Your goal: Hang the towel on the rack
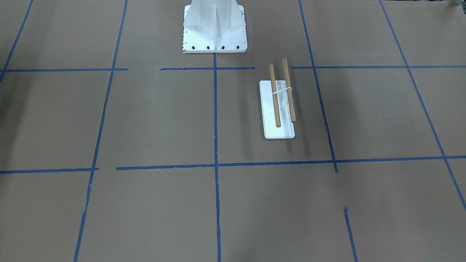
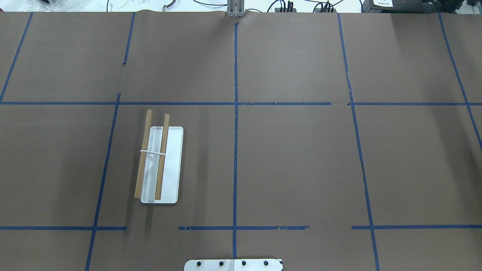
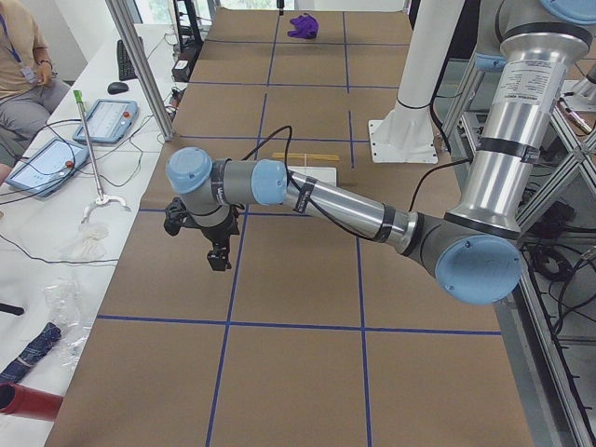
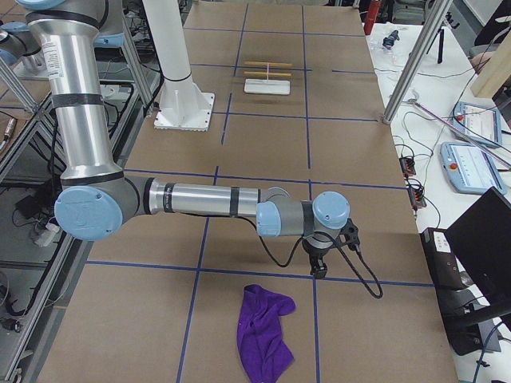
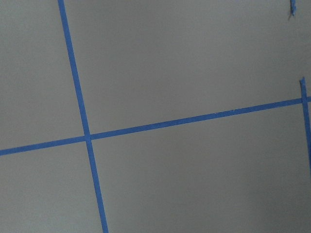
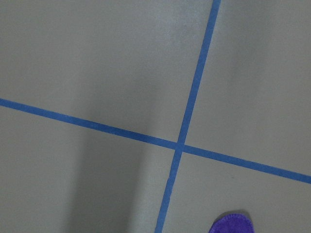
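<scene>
The towel (image 4: 263,327) is a deep purple cloth lying crumpled on the brown table at the robot's right end; it also shows far off in the exterior left view (image 3: 304,25), and its edge shows in the right wrist view (image 6: 233,224). The rack (image 1: 279,133) is a white base with two wooden dowels (image 2: 162,154) on the robot's left half; it also shows in the exterior right view (image 4: 267,88). My right gripper (image 4: 318,270) hangs above the table just beyond the towel. My left gripper (image 3: 219,261) hangs over bare table, well away from the rack. I cannot tell whether either is open or shut.
Blue tape lines (image 2: 235,150) grid the brown paper. The robot's white base (image 1: 214,25) stands at the table's middle edge. Side benches hold control pendants (image 4: 471,159) and cables. A metal frame post (image 3: 140,65) stands at the table's edge.
</scene>
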Motion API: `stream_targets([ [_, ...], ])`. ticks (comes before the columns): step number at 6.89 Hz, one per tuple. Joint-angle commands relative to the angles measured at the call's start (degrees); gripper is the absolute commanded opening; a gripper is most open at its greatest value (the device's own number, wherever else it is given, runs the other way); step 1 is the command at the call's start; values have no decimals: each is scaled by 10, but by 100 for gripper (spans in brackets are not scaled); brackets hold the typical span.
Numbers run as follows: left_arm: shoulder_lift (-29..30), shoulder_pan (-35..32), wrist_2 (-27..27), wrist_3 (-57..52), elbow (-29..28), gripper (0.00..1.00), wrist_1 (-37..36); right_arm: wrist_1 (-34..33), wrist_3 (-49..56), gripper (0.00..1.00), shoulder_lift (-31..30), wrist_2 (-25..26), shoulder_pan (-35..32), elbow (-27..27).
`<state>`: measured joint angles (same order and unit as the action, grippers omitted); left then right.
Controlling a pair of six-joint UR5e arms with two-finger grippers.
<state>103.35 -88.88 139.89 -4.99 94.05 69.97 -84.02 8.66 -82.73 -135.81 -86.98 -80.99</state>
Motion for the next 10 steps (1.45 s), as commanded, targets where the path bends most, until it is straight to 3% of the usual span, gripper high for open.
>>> stream_targets([
  [1,-6,11,1,1,-10,100,22,14,5,100,-12,1,1,-2],
  [4,-21,16,-75,-2,24,100,28,14,-6,100,-20,-2,1,-3],
  [7,-31,18,-71,-3,14,100,33,15,-5,100,-31,-10,3,0],
  [9,-33,17,23,2,17,100,35,124,-40,100,-54,-14,23,3],
  [10,-32,18,26,4,15,100,35,194,-44,100,-75,-8,37,9],
])
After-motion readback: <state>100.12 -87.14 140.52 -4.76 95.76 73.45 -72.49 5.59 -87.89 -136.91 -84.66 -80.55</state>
